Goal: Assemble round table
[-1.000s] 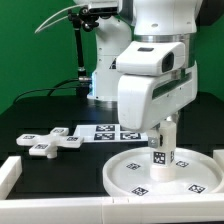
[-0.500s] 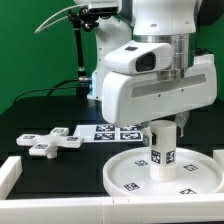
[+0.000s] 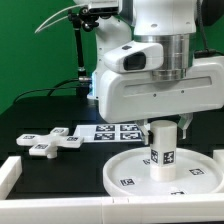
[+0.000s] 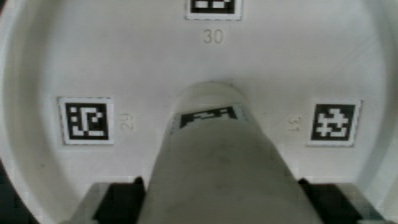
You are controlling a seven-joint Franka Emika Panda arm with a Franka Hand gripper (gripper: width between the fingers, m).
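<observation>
Arm: the white Panda wrist and hand fill the upper part of the exterior view's right and hang straight over the disc.

Surface: black, with a low white rail along its near edge at the exterior view's left.

Round rimmed disc: lies flat on the surface, rim up, toward the exterior view's right, under the hand. Small square tags show on its floor. The wrist view shows the same floor with one tag on each side of the post and a third cut off by the frame edge.

Marker board: flat on the surface just behind the disc, tags facing up.

Cross-shaped foot piece: lies flat on the surface at the exterior view's left, well apart from the disc and not touching the marker board, though one arm reaches close to it.

Post: short white cylinder, upright near the middle of the disc, base on the disc floor, a tag on its near side. In the wrist view it runs down the middle toward the disc centre.

Claw: the fingertips show below the hand in the exterior view, one on each side of the post's top. In the wrist view a dark finger pad sits on each side of the post's upper end with no gap showing. The claw reads as closed on the post, gripping it near the top.
</observation>
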